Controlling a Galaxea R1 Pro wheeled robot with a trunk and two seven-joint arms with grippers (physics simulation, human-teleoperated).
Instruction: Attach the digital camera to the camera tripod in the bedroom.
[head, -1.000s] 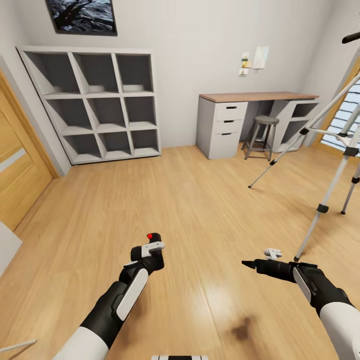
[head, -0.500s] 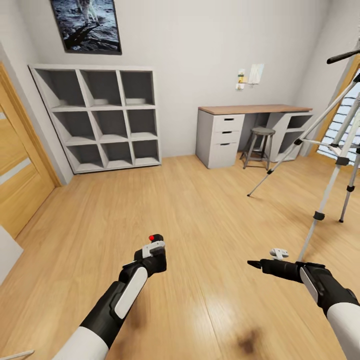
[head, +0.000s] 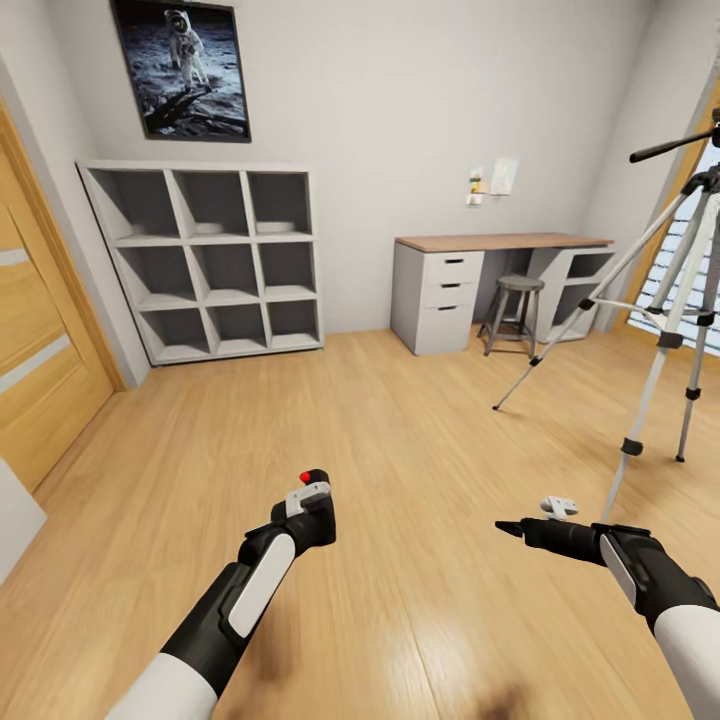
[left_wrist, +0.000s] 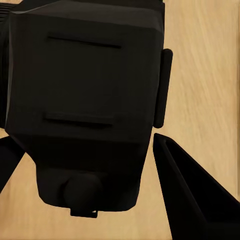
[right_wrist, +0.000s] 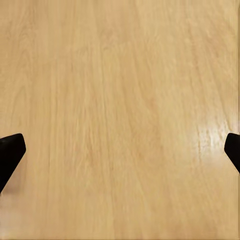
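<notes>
The bedroom is laid out in the head view: a light wood floor, white cube shelves against the far wall under a framed astronaut picture, a wooden-topped desk with a round stool tucked beside it, and a wooden door at the left edge. The camera tripod is seen at the right, standing on the floor with its silver legs spread and its black handle angled upward near a window; its head is cut off by the frame edge.

The digital camera is carried low over the floor in the left gripper, well apart from the tripod. From the head view only its red dot and rounded top are made out above the gripper. In the left wrist view the black camera body is shown close up, pressed between the dark fingers, so the grip is closed on it.

The right gripper is held out over bare floor near one tripod foot. In the right wrist view its fingertips are set far apart at the picture's edges, with nothing but floorboards between them.
</notes>
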